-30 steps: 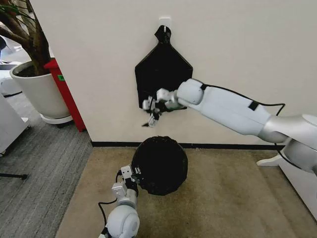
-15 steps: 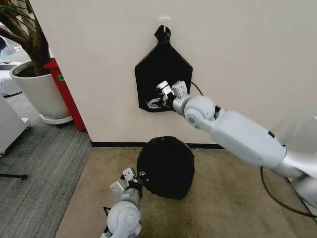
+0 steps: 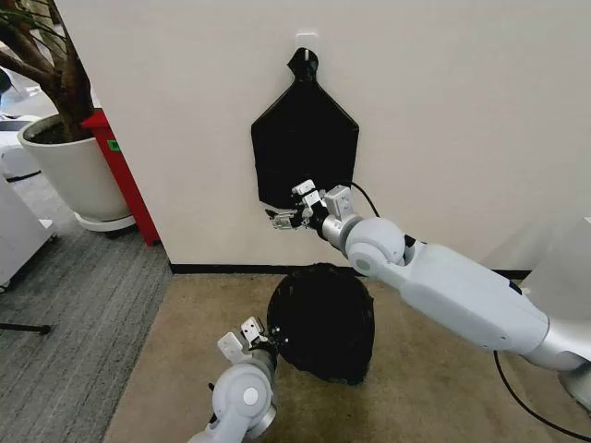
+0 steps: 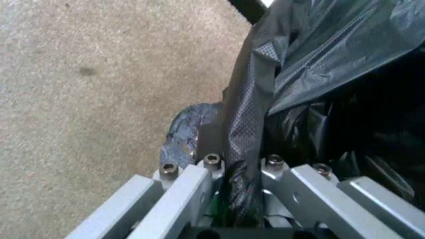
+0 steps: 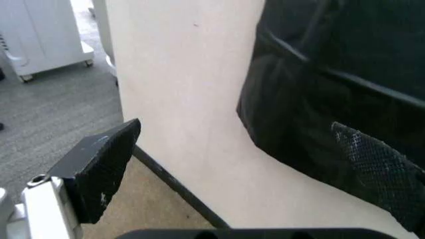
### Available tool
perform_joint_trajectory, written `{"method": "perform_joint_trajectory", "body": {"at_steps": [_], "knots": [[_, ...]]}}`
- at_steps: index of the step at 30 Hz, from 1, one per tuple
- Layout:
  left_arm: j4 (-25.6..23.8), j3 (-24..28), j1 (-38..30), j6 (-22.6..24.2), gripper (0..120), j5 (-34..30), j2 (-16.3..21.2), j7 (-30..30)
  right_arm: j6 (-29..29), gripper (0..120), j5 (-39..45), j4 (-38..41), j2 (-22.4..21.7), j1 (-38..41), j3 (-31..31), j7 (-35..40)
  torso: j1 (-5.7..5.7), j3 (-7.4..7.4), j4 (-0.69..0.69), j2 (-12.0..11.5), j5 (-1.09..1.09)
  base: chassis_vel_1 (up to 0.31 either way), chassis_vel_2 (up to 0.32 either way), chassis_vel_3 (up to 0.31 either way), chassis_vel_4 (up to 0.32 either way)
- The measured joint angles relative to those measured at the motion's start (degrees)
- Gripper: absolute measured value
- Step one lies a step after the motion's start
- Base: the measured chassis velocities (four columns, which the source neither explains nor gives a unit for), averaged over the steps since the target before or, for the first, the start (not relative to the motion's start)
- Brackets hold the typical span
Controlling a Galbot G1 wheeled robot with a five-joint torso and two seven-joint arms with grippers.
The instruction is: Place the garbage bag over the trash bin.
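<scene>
Pinching garbage bag (image 4: 292,64), left claw (image 4: 239,191)

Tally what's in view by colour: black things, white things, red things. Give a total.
Black: 2, the garbage bag on the floor and the sheaf of bags hung on the wall
White: 4, the planter, my two arms and the machine at the left edge
Red: 1, the panel beside the planter
Total: 7
</scene>
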Motion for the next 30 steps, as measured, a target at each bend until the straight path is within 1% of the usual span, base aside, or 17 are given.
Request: {"method": "perform_joint_trajectory", "body": {"at_steps": [5, 10, 11, 12, 13, 16, 17, 18, 19, 20, 23, 25, 26, 27, 30], "knots": [[0.82, 0.23, -0.05, 0.67, 1, 0.66, 0.17, -1.23, 1.15, 100, -0.93, 0.01, 0.02, -0.65, -0.15, -1.9, 0.0, 0.0, 0.0, 0.0, 0.0, 0.0, 0.0, 0.0, 0.0], [0.85, 0.12, -0.09, 1.0, 1, 0.96, 0.36, -1.22, 1.92, 100, -2.23, 0.0, -0.48, -1.09, -0.29, -4.03, 0.0, 0.0, 0.0, 0.0, 0.0, 0.0, 0.0, 0.0, 0.0], [0.85, 0.12, -0.1, 1.02, 3, 1.1, 0.37, -1.13, 1.99, 100, -2.37, -0.01, -0.52, -1.12, -0.32, -4.28, 0.0, 0.0, 0.0, 0.0, 0.0, 0.0, 0.0, 0.0, 0.0], [0.85, 0.12, -0.12, 1.02, 7, 1.26, 0.37, -1.0, 2.06, 100, -2.5, -0.03, -0.54, -1.13, -0.36, -4.57, 0.0, 0.0, 0.0, 0.0, -0.01, 0.0, 0.0, 0.0, 0.0], [0.85, 0.12, -0.12, 1.02, 7, 1.26, 0.37, -1.0, 2.06, 100, -2.5, -0.03, -0.54, -1.13, -0.36, -4.57, 0.0, 0.0, 0.0, 0.0, -0.01, 0.0, 0.0, 0.0, 0.0], [0.81, 0.12, -0.12, 1.04, 21, 1.55, 0.35, -0.83, 2.12, 100, -2.62, -0.08, -0.37, -1.14, -0.5, -4.93, 0.0, 0.0, 0.0, 0.0, 0.0, 0.0, 0.0, 0.0, 0.0], [0.77, 0.12, -0.11, 1.06, 23, 1.58, 0.35, -0.83, 2.13, 100, -2.62, -0.09, -0.28, -1.14, -0.51, -4.98, 0.0, 0.0, 0.0, 0.0, 0.0, 0.0, 0.0, 0.0, 0.0], [0.72, 0.13, -0.11, 1.08, 29, 1.64, 0.35, -0.84, 2.25, 100, -2.63, -0.22, -0.01, -1.14, -0.52, -5.05, 0.0, 0.0, 0.0, 0.0, -0.01, 0.0, 0.0, 0.0, 0.0], [0.7, 0.13, -0.11, 1.08, 32, 1.7, 0.36, -0.85, 2.32, 100, -2.64, -0.34, 0.15, -1.14, -0.53, -5.07, 0.0, 0.0, 0.0, 0.0, -0.01, 0.0, 0.0, 0.0, 0.0], [0.7, 0.13, -0.11, 1.08, 32, 1.7, 0.36, -0.85, 2.32, 100, -2.64, -0.34, 0.15, -1.14, -0.53, -5.07, 0.0, 0.0, 0.0, 0.0, -0.01, 0.0, 0.0, 0.0, 0.0], [0.52, 0.03, -0.11, 0.85, 42, 1.77, 0.4, -0.84, 2.38, 100, -2.7, -0.59, 0.44, -1.06, -0.53, -5.14, 0.0, 0.0, 0.0, 0.0, -0.01, 0.0, 0.0, 0.0, 0.0], [0.17, -0.16, -0.04, 0.75, 51, 1.79, 0.52, -0.84, 2.38, 100, -2.7, -0.69, 0.58, -0.98, -0.53, -5.14, 0.0, 0.0, 0.0, 0.0, -0.01, 0.0, 0.0, 0.0, 0.0], [-0.2, -0.29, 0.13, 0.75, 57, 1.92, 0.69, -0.84, 2.14, 100, -2.7, -0.73, 0.64, -0.91, -0.46, -4.96, 0.0, 0.0, 0.0, 0.0, -0.01, 0.0, 0.0, 0.0, 0.0], [-0.2, -0.29, 0.13, 0.75, 57, 1.92, 0.69, -0.84, 2.14, 100, -2.7, -0.73, 0.64, -0.91, -0.46, -4.96, 0.0, 0.0, 0.0, 0.0, -0.01, 0.0, 0.0, 0.0, 0.0], [-1.24, -0.52, 0.91, 0.68, 70, 4.23, 1.25, 0.09, 0.52, 100, -1.96, -0.61, 0.91, -1.03, 0.58, -1.15, 0.0, 0.0, 0.0, 0.0, -0.01, 0.0, 0.0, 0.0, 0.0]]}}
